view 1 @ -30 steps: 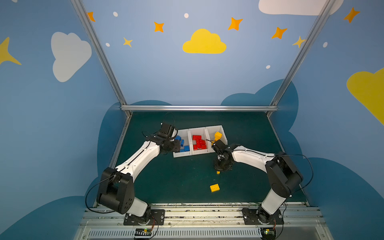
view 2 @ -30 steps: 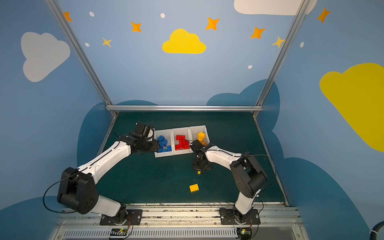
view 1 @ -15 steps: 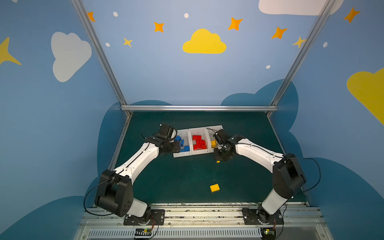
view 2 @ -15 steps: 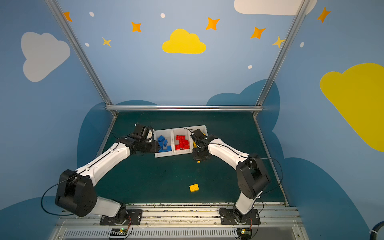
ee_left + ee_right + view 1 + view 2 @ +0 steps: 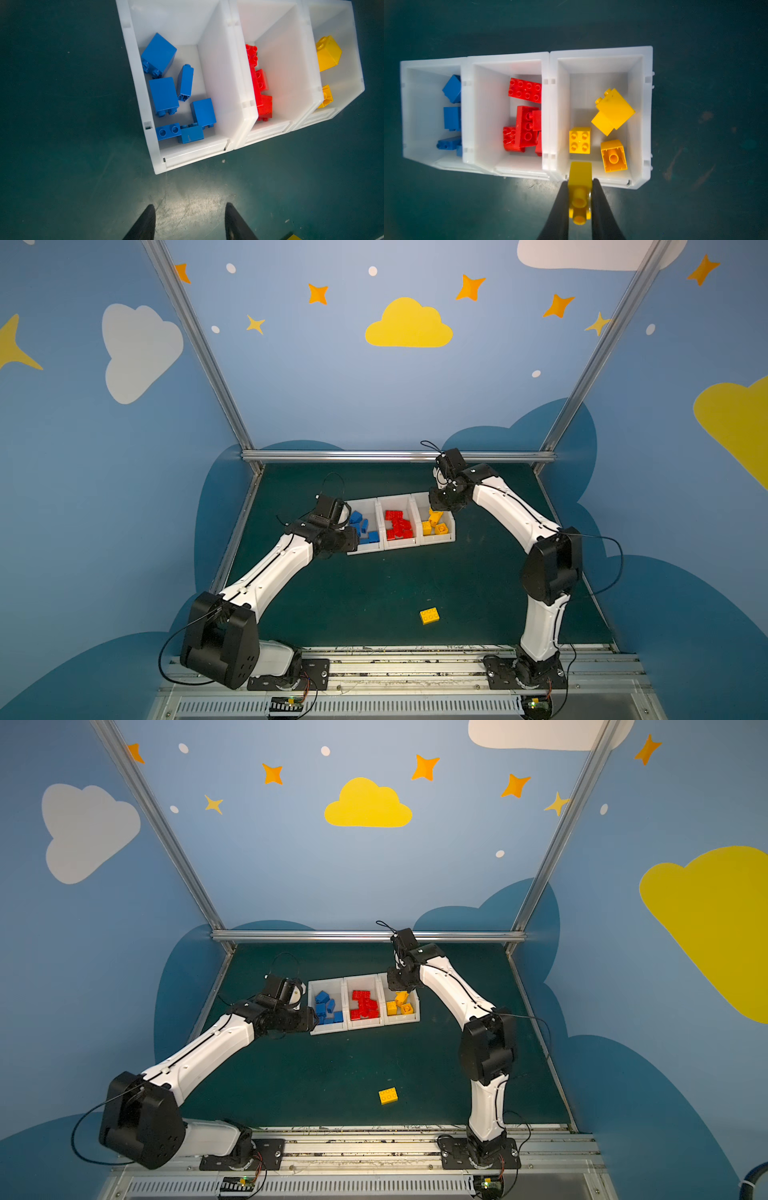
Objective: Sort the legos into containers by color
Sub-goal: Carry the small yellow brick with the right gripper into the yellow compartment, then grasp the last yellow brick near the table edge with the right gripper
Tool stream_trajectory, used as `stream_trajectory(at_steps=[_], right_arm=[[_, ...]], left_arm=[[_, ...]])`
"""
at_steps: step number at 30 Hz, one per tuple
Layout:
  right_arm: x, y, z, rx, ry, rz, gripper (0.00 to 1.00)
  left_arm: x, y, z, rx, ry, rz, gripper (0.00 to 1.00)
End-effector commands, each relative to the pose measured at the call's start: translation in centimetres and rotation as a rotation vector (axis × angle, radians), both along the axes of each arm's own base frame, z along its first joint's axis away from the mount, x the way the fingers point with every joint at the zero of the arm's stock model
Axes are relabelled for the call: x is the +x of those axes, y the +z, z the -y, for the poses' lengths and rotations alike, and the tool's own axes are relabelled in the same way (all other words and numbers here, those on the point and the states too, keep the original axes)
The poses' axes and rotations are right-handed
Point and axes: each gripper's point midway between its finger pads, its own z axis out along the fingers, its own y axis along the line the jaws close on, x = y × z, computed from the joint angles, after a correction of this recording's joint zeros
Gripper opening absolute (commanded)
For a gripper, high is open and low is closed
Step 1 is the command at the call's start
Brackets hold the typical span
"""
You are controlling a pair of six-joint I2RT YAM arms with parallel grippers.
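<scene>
Right wrist view: grips held yellow brick in right hand, above near rim of yellow bin, red and blue bins to the left. Holds left hand parted, empty, before blue bin. Leaves loose yellow brick up front. Has risen off tabletop since a second ago.

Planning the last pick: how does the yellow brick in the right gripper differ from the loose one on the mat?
The held yellow brick is clamped in the right gripper above the yellow bin's rim; the loose yellow brick lies flat on the mat, far from that bin. The held one looks narrow; the loose one is wider, studs up. Both are yellow, neither binned yet.
</scene>
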Motion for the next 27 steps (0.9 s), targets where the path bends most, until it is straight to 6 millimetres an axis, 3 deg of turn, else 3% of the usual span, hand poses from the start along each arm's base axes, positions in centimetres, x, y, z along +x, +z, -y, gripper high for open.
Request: stream_trajectory(at_steps=[1, 6, 12, 15, 27], right_arm=[[0.4, -0.4, -0.7, -0.015, 0.05, -0.035, 0.17], [1.9, -1.5, -1.2, -0.026, 0.052, -0.049, 0.18], [2.0, -1.8, -1.0, -0.03, 0.038, -0.064, 0.39], [1.8, -1.4, -0.9, -0.028, 0.038, -0.054, 0.44], [-0.4, -0.2, -0.7, -0.003, 0.054, -0.055, 0.48]], left_arm=[[-0.2, 0.8, 0.2, -0.032, 0.003, 0.018, 0.54], [-0.6, 1.0, -0.2, -0.027, 0.013, 0.026, 0.54], [-1.1, 1.0, -0.5, -0.029, 0.033, 0.033, 0.54], [-1.2, 1.0, -0.5, -0.032, 0.033, 0.035, 0.55], [-1.1, 0.9, -0.6, -0.028, 0.033, 0.031, 0.55]])
